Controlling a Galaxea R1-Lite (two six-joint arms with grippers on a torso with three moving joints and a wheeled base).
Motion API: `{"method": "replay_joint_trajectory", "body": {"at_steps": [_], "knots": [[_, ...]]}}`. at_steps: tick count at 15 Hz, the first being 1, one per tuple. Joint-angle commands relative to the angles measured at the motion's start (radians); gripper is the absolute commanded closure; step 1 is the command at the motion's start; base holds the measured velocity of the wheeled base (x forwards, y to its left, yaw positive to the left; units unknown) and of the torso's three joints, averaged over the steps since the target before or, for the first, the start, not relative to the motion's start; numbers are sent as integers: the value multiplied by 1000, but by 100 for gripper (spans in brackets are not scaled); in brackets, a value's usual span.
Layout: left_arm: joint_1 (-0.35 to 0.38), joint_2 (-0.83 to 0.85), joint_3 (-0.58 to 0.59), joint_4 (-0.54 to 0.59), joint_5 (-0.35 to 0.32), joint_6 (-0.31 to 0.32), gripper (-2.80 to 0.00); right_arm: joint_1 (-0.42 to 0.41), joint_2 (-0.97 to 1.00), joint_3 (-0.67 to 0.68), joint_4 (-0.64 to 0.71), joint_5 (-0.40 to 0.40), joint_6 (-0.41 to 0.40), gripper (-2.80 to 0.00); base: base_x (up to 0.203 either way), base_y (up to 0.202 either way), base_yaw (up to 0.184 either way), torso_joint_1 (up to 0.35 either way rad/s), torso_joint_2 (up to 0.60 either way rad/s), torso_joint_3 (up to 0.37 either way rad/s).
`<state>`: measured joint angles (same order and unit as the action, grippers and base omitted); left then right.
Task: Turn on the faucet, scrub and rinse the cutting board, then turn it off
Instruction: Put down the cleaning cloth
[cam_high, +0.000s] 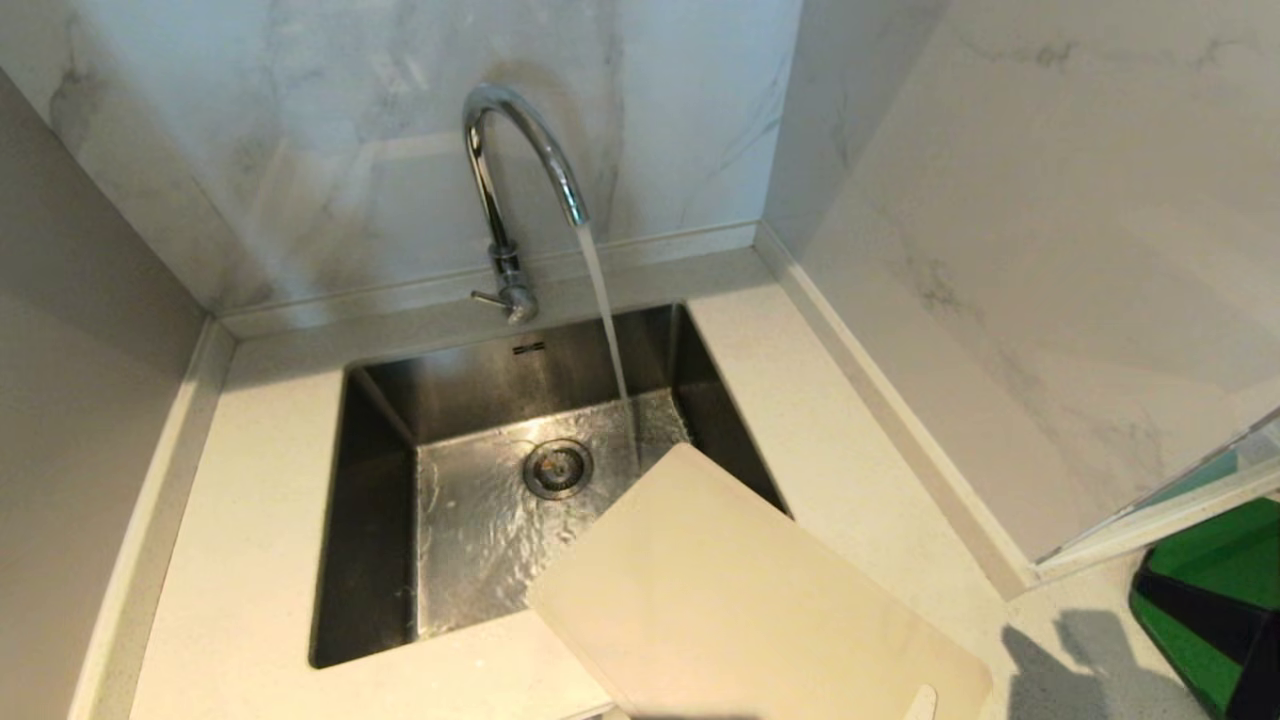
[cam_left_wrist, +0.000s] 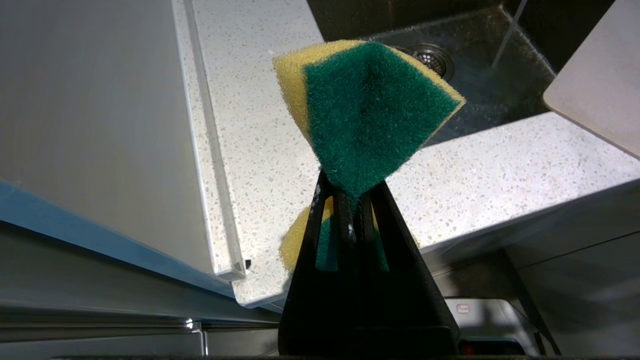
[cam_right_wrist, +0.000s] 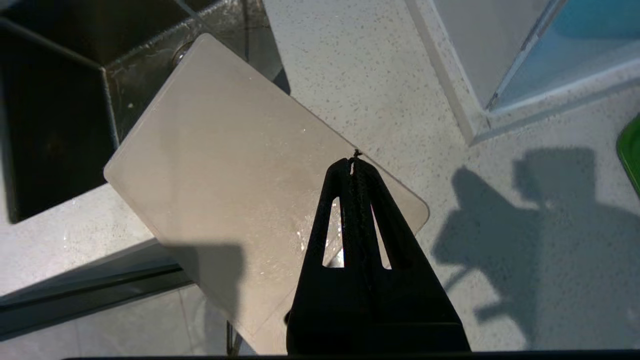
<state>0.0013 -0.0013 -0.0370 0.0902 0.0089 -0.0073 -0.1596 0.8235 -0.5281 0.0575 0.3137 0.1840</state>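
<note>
Black left gripper (cam_left_wrist: 352, 197): fingers pinched together on a green-and-yellow scouring sponge (cam_left_wrist: 367, 112), which stands up from the tips and bulges out behind them; it hangs over the near-left corner of the speckled white countertop (cam_left_wrist: 260, 150). Black right gripper (cam_right_wrist: 354, 162): fingers fully together; the pale beige cutting board (cam_high: 740, 600) lies under the tips, which merely hang above it. Cutting board: lies at a slant across the near-right corner of the steel sink (cam_high: 380, 470), far corner jutting over the basin, the rest resting on the counter and reaching past the near counter edge. Chrome faucet (cam_high: 505, 190): behind the sink, water streaming from the spout to the basin floor just beyond the board's far corner. Open room: left half of the basin around the drain (cam_high: 557, 468). Walls close the counter at left, far and right. Green mat (cam_high: 1215, 590): far right.
</note>
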Motion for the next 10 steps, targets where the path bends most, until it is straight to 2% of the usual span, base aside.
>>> {"method": "replay_joint_trajectory", "body": {"at_steps": [1,4,7,10], "knots": [[0,1,0,0,0,0,0,20,-114,-10,32,-32,5,0,0,0,0,0,0,0],[0,1,0,0,0,0,0,17,-245,22,92,-44,-18,0,0,0,0,0,0,0],[0,1,0,0,0,0,0,17,-381,134,110,-68,-106,0,0,0,0,0,0,0],[0,1,0,0,0,0,0,17,-480,225,112,-85,-129,0,0,0,0,0,0,0]]}}
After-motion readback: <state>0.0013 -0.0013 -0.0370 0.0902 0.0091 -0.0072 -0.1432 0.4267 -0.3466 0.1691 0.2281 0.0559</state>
